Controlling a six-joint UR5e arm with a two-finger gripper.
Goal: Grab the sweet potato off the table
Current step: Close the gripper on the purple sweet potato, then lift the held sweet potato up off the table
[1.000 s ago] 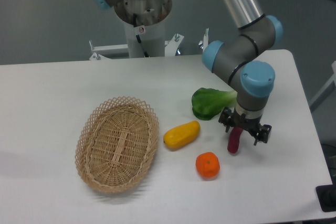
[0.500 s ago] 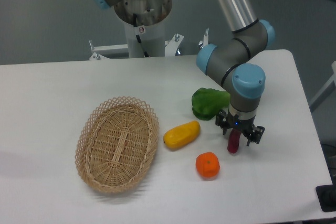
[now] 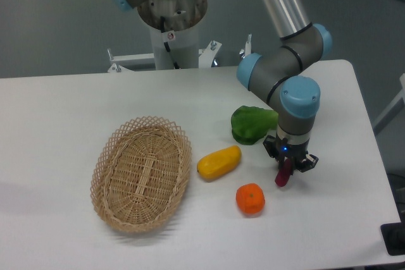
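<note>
In the half second before this frame my fingers drew in: they had stood splayed either side of the slim, slightly curved purple-magenta sweet potato [image 3: 281, 174], and here they sat tight against it, while my wrist and arm had barely shifted above the spot.

Seen from the fixed camera, my black two-finger gripper [image 3: 286, 165] pointed straight down from the blue-capped wrist and was clenched on the far part of the sweet potato, whose near tip showed below the fingers and appeared to rest on, or sit just above, the large flat white table with rounded corners [image 3: 63, 118]; I could not tell which. The sweet potato lay nearly flat at the right side of the table, just beside the round orange fruit [image 3: 250, 198], near the plump yellow oblong vegetable [image 3: 219, 162] and the leafy green vegetable [image 3: 252, 123]. The oval woven wicker basket [image 3: 142, 172] lay well apart to the left.

I judged the piece light and stiff, probably smooth-skinned and so inclined to slip or pivot between narrow fingers. Being thin and tapered, it seemed best held across its thicker middle rather than near an end; my hold looked toward its far end, which risked it swinging during a lift. A firm squeeze seemed safe, since it did not look fragile, and a slow vertical rise would keep it clear of the orange fruit.
</note>
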